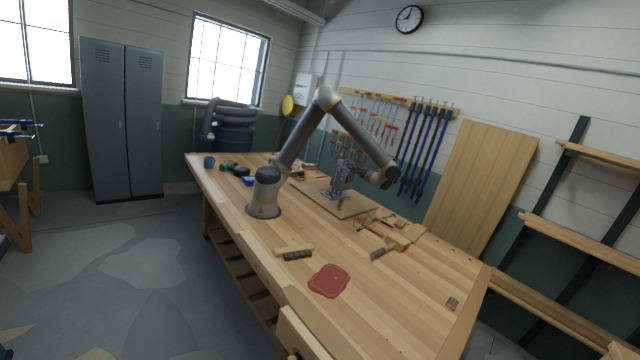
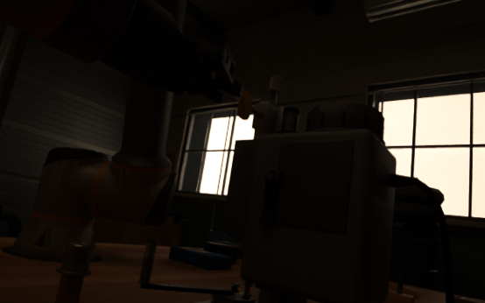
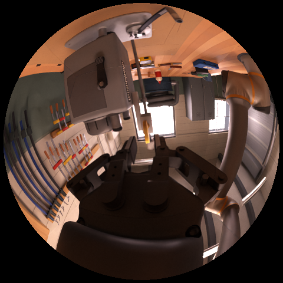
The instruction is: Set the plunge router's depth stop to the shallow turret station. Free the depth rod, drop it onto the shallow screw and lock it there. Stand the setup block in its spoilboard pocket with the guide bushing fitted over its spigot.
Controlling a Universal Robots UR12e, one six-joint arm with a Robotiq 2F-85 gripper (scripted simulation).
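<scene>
My gripper (image 3: 144, 141) is level with the upper part of the grey plunge router (image 1: 341, 181), on the side toward my arm's base, with its fingers partly open and holding nothing. The router (image 3: 94, 88) stands on a thin board (image 1: 334, 199) in the middle of the workbench. A yellow lever (image 3: 146, 129) near the top of the thin depth rod (image 3: 138, 73) sits just ahead of my fingertips. The rod runs down beside the router body to the turret on the base plate (image 3: 135, 29). The setup block and the guide bushing are not plainly told apart among the small parts on the bench.
A blue cup (image 1: 209, 162) and small tools lie at the bench's far end. A mallet (image 1: 390, 246) and wooden blocks lie near the board, a red pad (image 1: 328, 280) nearer the front. Clamps (image 1: 420, 145) hang on the wall behind me. My arm's base (image 1: 264, 192) stands left of the board.
</scene>
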